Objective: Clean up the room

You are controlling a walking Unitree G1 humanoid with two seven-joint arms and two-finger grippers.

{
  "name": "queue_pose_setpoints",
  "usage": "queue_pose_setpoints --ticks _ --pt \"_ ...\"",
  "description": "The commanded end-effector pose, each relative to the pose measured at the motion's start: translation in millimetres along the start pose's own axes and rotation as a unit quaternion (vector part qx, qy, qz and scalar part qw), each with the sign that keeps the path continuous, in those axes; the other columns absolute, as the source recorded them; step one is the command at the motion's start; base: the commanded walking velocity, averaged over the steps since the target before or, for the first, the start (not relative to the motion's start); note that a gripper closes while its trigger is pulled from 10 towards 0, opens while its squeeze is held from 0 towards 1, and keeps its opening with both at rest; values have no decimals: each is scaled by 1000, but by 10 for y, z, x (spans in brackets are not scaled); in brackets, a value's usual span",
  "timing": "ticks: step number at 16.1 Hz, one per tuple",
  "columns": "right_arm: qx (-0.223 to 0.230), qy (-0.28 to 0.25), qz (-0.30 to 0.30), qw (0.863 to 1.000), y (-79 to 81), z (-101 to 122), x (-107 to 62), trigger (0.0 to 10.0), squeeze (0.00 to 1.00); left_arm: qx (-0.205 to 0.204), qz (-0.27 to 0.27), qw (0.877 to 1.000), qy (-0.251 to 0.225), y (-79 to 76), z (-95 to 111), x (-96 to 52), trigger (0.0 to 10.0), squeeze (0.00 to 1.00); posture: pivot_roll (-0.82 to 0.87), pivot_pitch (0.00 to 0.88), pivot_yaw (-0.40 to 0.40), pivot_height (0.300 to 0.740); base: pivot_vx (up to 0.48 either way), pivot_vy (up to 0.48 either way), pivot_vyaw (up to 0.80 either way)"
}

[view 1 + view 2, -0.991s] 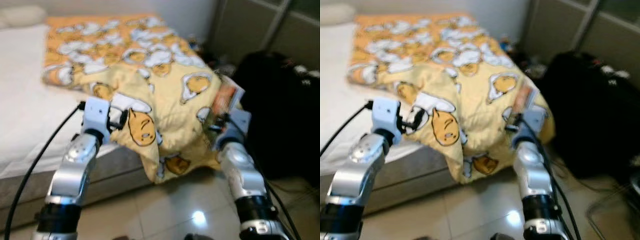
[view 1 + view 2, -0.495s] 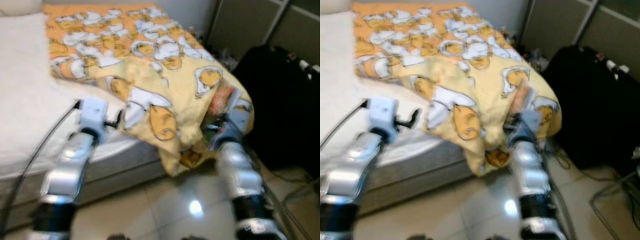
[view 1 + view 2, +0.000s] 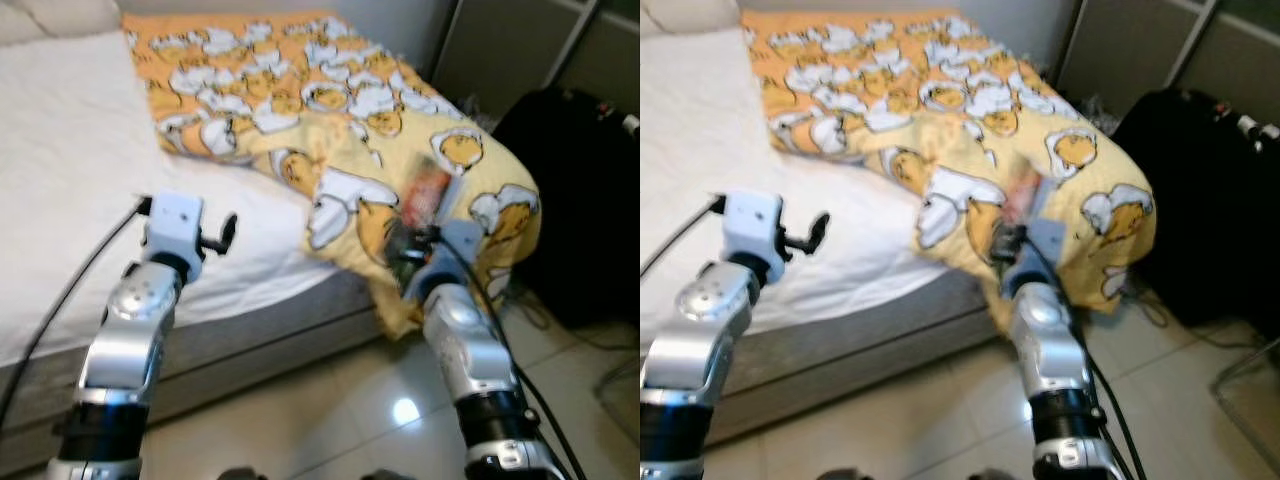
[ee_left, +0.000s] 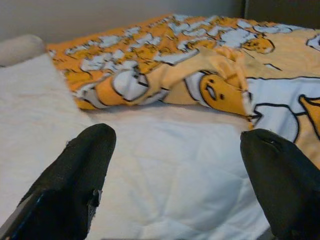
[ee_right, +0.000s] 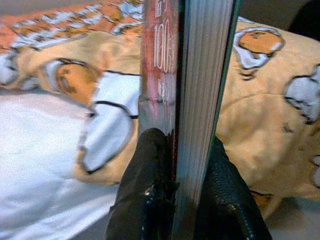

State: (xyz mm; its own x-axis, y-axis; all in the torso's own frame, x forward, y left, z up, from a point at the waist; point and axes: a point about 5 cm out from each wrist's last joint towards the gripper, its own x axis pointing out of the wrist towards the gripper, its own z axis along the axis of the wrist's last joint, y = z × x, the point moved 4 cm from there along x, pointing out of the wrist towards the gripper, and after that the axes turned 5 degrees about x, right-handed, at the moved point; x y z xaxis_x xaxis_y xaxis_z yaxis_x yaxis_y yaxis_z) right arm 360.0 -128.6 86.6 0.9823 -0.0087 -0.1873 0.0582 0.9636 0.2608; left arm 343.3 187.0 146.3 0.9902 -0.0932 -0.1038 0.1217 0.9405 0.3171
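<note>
While the robot stands at the foot of the bed [image 3: 70, 150], the left gripper [image 3: 222, 232] hovers with its black fingers [image 4: 82, 165] spread wide and nothing between them, white sheet beneath it. Just beyond those fingertips lies the folded edge of the yellow patterned blanket [image 3: 350, 120], which spreads on toward the right gripper and hangs over the bed corner. The right gripper [image 5: 180, 165] is clamped on a thin book [image 5: 187, 75] with a red cover, held upright on its spine edge, blanket directly behind it. To that gripper's right, near, stands a dark bag [image 3: 575, 200].

Risks, as judged: the grip sits low on the book, so a quick swing could lever it loose. Set down on the draped blanket slope, it would likely slide to the floor.
</note>
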Motion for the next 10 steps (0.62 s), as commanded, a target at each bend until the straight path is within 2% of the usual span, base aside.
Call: queue_pose_setpoints --ticks 1,8,10 --pt "-3 -25 -20 999 -143 161 5 10000 0 -3 -12 1000 -4 -95 32 10 10000 0 1 0 -59 740 0 424 0" --pt "-4 -27 -18 999 -136 177 6 10000 0 -5 -12 1000 -4 -98 32 13 10000 0 0 0 -56 740 0 427 0" --pt "-17 -32 -4 999 -101 224 19 10000 0 -8 -12 1000 -5 -105 36 16 10000 0 3 0 -59 740 0 424 0"
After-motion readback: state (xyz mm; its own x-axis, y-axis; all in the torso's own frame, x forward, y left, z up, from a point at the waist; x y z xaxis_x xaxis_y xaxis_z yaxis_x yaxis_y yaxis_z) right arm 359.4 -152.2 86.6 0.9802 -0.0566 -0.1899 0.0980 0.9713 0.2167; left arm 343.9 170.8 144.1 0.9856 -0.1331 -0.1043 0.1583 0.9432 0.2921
